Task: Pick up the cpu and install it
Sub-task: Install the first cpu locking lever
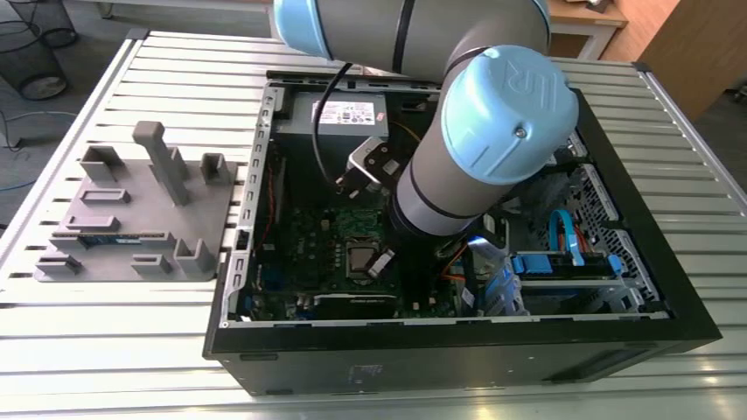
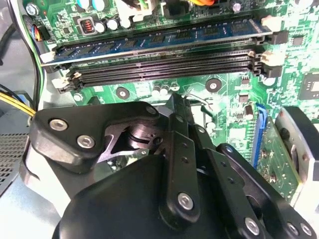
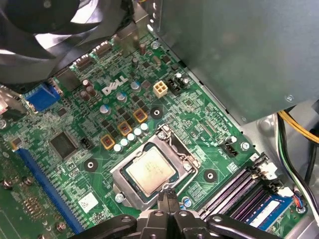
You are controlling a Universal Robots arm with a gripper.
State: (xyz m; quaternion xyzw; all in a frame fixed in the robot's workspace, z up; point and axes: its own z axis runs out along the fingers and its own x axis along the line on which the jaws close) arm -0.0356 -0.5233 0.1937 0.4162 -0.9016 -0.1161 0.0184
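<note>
**Containers.** In the exterior view an open black computer case lies on a slatted metal table. Inside it are a green motherboard, a grey metal box with a white label at the far end, and blue cables toward the exterior view's right. A grey fixture tray with upright posts stands on the table just beside the case, on the exterior view's left. The robot arm reaches down into the case.

**Task item.** In the first wrist view the cpu lies flat in the metal-framed socket on the motherboard, silver top upward and square to the frame.

**Fingers.** The gripper has its two fingertips pressed together with nothing between them. The tips stand at the socket frame's edge, just beside the cpu. Contact with the frame cannot be determined.

**Differences between views.** The first wrist view shows the socket, a black fan and the grey box's flank. The second wrist view shows the gripper's black linkage over the memory slots, one of which carries a memory stick.
</note>
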